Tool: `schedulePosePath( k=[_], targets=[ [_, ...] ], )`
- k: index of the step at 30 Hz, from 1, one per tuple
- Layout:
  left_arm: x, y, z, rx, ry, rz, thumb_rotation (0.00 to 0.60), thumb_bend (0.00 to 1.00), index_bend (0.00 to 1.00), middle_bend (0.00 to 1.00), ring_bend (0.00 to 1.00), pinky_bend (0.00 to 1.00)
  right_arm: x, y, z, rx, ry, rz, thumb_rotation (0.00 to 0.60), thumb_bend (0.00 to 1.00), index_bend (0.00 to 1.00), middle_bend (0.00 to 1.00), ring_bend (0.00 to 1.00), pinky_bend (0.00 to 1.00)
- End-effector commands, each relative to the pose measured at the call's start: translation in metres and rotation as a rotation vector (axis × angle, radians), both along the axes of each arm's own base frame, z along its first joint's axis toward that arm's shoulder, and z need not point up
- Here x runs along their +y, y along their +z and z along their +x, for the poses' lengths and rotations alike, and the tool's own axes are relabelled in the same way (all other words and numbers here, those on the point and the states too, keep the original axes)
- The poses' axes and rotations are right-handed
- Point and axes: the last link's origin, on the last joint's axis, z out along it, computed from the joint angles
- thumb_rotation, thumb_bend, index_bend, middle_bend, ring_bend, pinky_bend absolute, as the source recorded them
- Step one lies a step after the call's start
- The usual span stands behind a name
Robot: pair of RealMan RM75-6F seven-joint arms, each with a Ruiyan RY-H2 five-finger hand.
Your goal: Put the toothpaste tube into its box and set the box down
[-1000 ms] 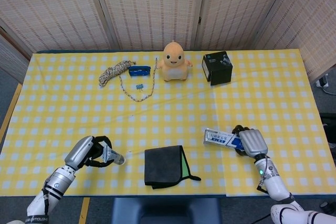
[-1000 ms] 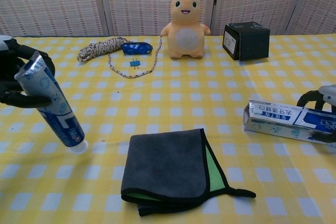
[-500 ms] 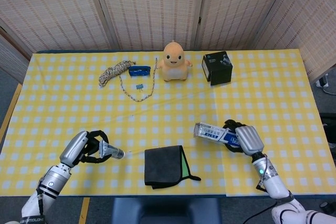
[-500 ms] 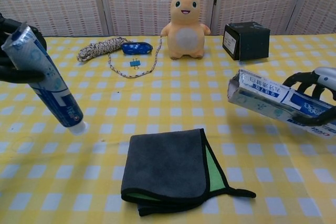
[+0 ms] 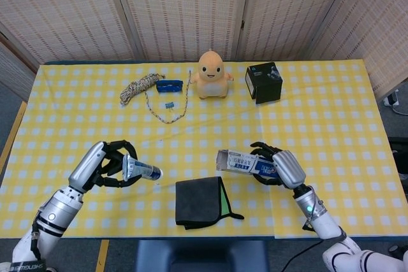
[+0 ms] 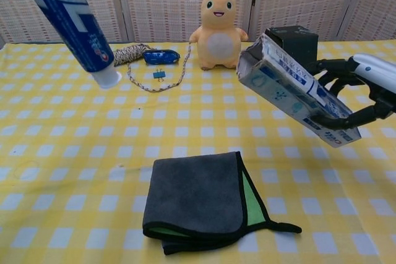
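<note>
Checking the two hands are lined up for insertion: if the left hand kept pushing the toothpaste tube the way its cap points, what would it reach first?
Probably the table by the folded grey cloth, not the open end of the white and blue toothpaste box held by the right hand. The left hand aims the blue and white toothpaste tube slantwise cap-down, not at the box.

A table (image 5: 331,103) covered in yellow-and-white checked cloth, with six things laid on it.

An orange plush toy (image 5: 211,75) is set upright near the far edge and is taken here as the landmark. Just to its left a small blue object (image 5: 169,85) is seen, and further left a coiled rope (image 5: 141,86), whose loose end is run out toward the near side and curved back up close beside the toy. A small blue clip (image 5: 169,105) is placed inside that loop, nearer than the toy and to its left. To the toy's right a black box (image 5: 264,82) is stood. Well nearer than the toy, by the front edge, a folded grey cloth (image 5: 200,202) with a green inner face is laid flat.
</note>
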Motion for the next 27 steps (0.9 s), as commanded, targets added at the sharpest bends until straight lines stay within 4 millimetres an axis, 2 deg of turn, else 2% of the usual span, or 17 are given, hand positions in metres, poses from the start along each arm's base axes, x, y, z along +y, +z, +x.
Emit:
schedulePosePath(
  k=[1, 10, 18, 27],
  targets=[
    [0.001, 0.01, 0.021, -0.076, -0.019, -0.002, 0.6, 0.45, 0.85, 1.0, 1.0, 1.0, 0.001, -0.009, 0.009, -0.016, 0.03, -0.006, 0.6, 0.32, 0.38, 0.25, 0.36, 0.48],
    [0.007, 0.012, 0.043, -0.179, -0.04, -0.01, 0.6, 0.46, 0.85, 1.0, 1.0, 1.0, 0.005, -0.037, 0.036, -0.242, 0.045, 0.022, 0.6, 0.33, 0.38, 0.26, 0.38, 0.48],
    [0.01, 0.008, 0.048, -0.196, -0.034, -0.01, 0.6, 0.46, 0.85, 1.0, 1.0, 1.0, 0.009, -0.054, 0.047, -0.313, 0.044, 0.054, 0.6, 0.33, 0.38, 0.26, 0.39, 0.48],
    [0.004, -0.005, 0.061, -0.183, -0.099, -0.01, 0.6, 0.46, 0.85, 1.0, 1.0, 1.0, 0.011, -0.071, 0.064, -0.373, 0.04, 0.104, 0.6, 0.33, 0.38, 0.27, 0.38, 0.48]
  ],
)
